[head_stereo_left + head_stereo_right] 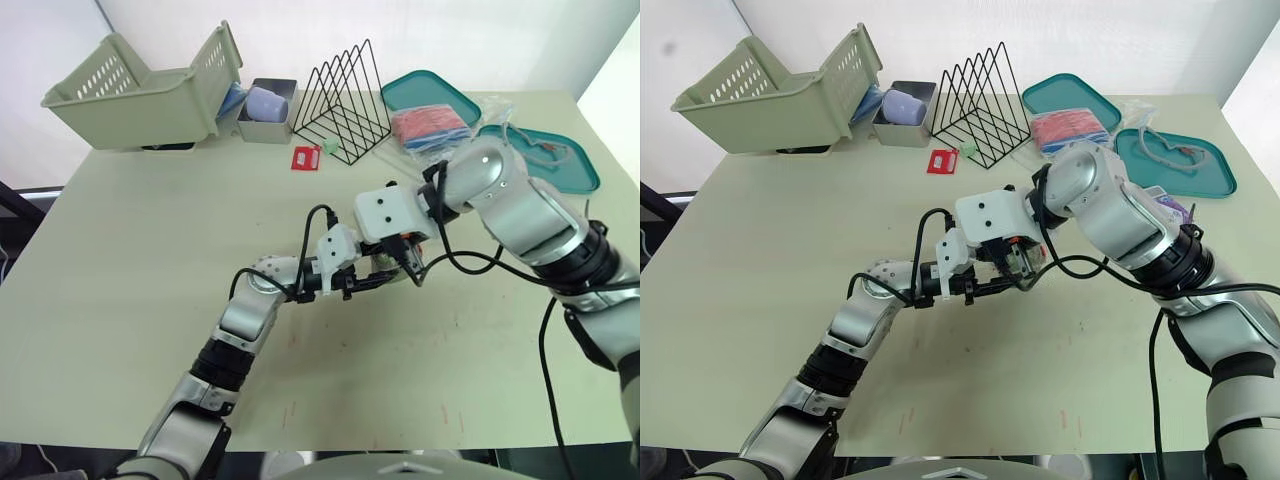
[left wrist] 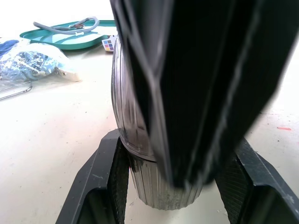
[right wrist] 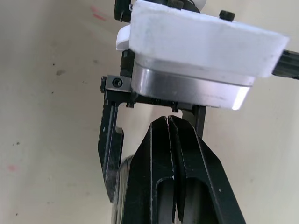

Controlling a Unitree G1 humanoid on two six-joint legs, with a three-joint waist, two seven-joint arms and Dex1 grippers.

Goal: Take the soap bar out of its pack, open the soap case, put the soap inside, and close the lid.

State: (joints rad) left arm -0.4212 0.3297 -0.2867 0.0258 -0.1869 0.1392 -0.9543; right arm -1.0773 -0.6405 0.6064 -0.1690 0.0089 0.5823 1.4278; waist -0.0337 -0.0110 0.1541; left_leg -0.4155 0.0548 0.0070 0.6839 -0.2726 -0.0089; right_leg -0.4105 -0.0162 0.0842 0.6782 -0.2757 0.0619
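Note:
In the middle of the table my two grippers meet over the dark, see-through ribbed soap case [image 2: 135, 116]. My left gripper [image 1: 376, 276] is shut on the case, one finger [image 2: 105, 179] on each side of its base. From above, my right gripper [image 3: 168, 122] comes down on the case [image 1: 1006, 264] with its fingers [image 2: 210, 93] pressed together and nothing visible between them. They hide most of the case's top. I cannot tell whether the lid is lifted. A small red packet [image 1: 305, 158] lies near the wire rack, far from both grippers.
Along the back stand a tipped green basket [image 1: 140, 90], a metal tin [image 1: 268, 108], a black wire rack [image 1: 345, 100], a bag of red and blue items [image 1: 430, 127] and two teal trays [image 1: 430, 92] [image 1: 560, 165]. My right arm's cable [image 1: 470, 262] hangs close to the case.

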